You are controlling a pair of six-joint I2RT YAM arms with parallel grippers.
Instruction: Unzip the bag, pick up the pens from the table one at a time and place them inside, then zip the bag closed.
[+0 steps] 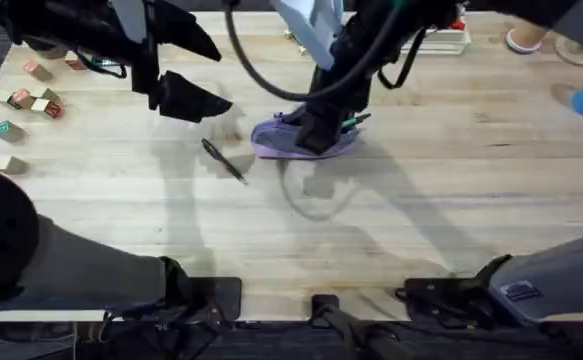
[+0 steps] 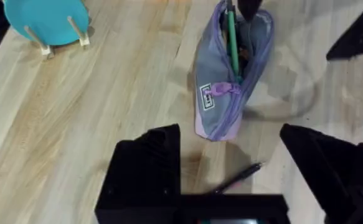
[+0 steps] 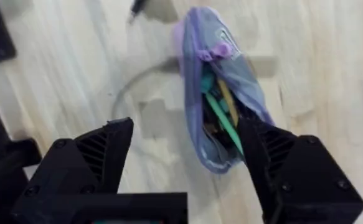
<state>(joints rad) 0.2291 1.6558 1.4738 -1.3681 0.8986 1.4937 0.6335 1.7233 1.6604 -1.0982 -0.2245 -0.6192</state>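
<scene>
Wooden-plank table (image 1: 421, 210): you see the bag (image 1: 271, 140) unzipped near centre, the green pen (image 2: 233, 43) inside it. At the bag's 8 o'clock lies the black pen (image 1: 224, 161). Your left gripper (image 2: 231, 165) hovers, jaws wide; your right gripper (image 3: 187, 158) stands over the bag, jaws wide, empty.

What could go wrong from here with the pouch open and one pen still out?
1. The slim green pen lies in the open mouth of the lavender fabric pouch; if it stays near the teeth, zipping could jam on it.
2. The right pincer, open above the pouch, could drag the soft pouch sideways when it moves off.
3. The slim black pen lies flat on the wooden table; the open left pincer may slip off it.
</scene>
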